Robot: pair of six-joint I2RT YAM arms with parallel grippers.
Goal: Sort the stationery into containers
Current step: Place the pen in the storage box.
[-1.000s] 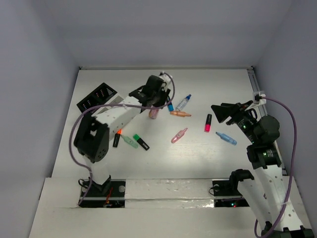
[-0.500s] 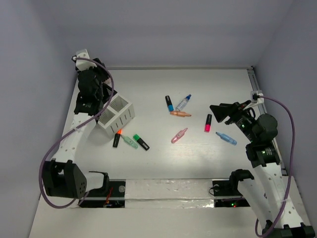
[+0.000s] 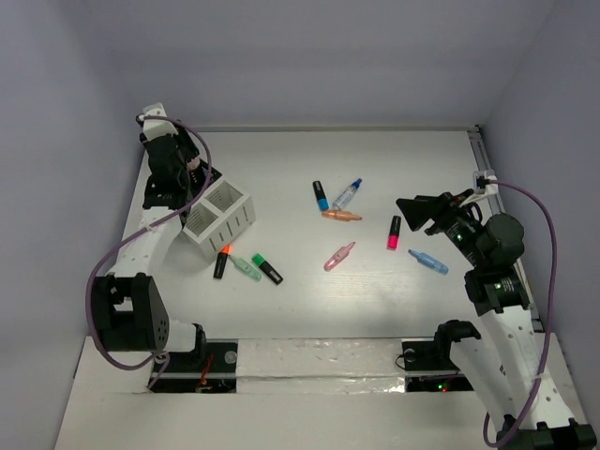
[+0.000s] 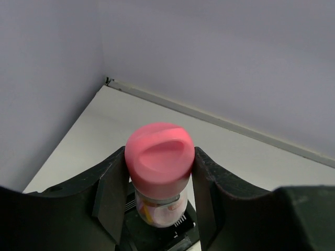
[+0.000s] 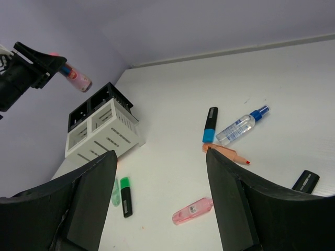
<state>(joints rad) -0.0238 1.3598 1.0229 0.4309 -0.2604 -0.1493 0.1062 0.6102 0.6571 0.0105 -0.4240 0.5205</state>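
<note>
"Height puzzles me: why does the left tool [image 4: 159, 183] hang above the black compartmented organiser box [image 5: 99, 97]?"

"It grips the pink-capped translucent bottle [image 4: 158, 157] near the cap, body aimed down at the box (a compartment seems the target)."

"And the right tool [image 3: 405, 214]?"

"Jaws spread, holding nothing, over the tabletop [image 3: 375, 300] beside the red-pink black-capped marker [image 3: 394, 232], probably its next pick."
</note>
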